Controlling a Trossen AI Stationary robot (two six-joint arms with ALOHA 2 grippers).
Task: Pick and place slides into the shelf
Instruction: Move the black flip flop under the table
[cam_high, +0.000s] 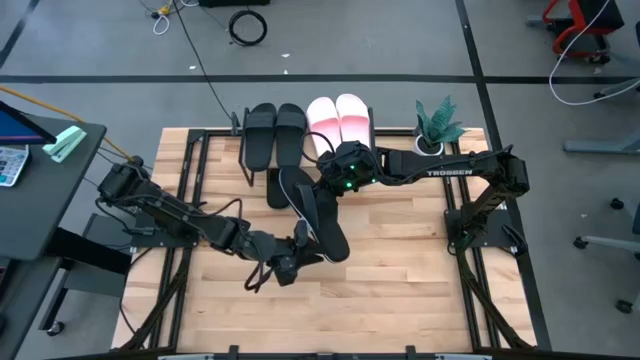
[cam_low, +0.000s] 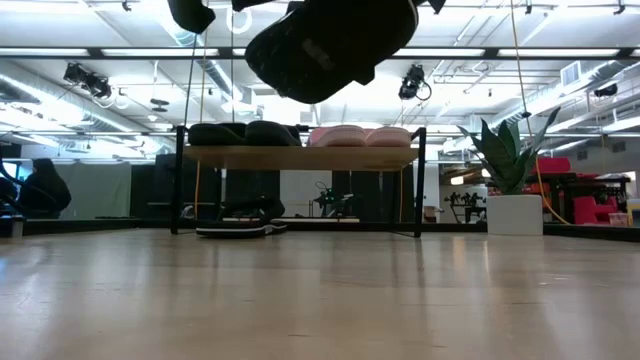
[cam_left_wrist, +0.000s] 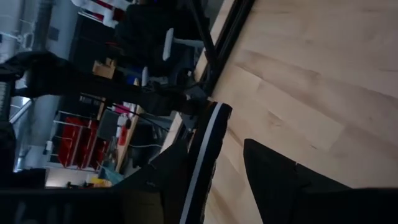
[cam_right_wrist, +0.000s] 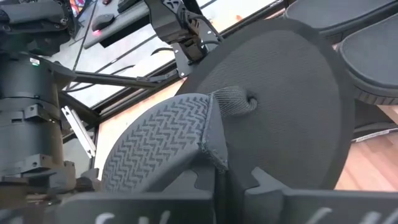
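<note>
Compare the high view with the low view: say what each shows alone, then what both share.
Only the high view shows both arms, the left tool and right tool meeting at a black slide. Only the low view shows the ceiling. Both show the shelf, black pair, pink pair and plant.

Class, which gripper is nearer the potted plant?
Right. The right gripper is beside the shelf, a short way from the potted plant; the left gripper is mid-table, farther off.

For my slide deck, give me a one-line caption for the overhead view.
The right arm holds one black slide above the table, four slides already on the shelf.
</note>
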